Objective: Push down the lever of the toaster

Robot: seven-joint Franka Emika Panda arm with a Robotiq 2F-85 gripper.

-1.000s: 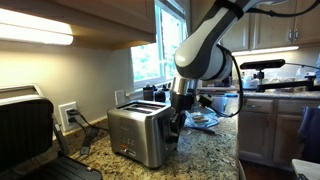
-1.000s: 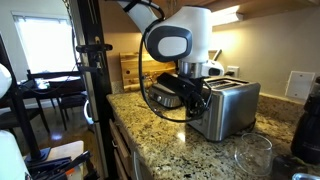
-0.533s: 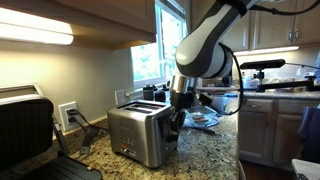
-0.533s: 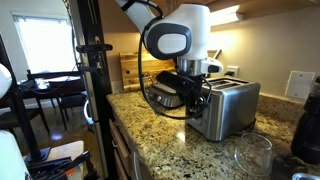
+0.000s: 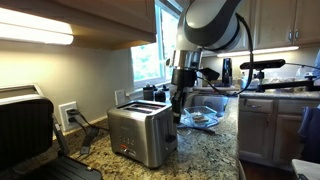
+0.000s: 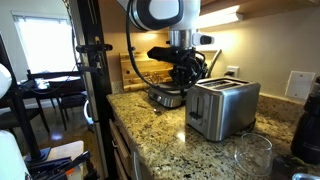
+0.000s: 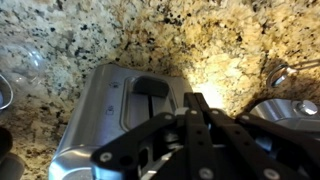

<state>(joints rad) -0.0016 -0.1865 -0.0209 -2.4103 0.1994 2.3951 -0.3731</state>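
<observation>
Speckled granite counter [image 6: 165,135] carries the toaster [image 5: 140,135] near its wall-side edge. The gripper [image 5: 180,108] hangs just beside the toaster's end, clear of it, fingers pressed together on nothing.

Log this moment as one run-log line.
end effector: shut, empty | position: beside brushed silver steel two-slot toaster, not touching | black lever: free

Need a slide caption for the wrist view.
Gripper hovers beside the silver toaster and its black lever on a granite counter.
</observation>
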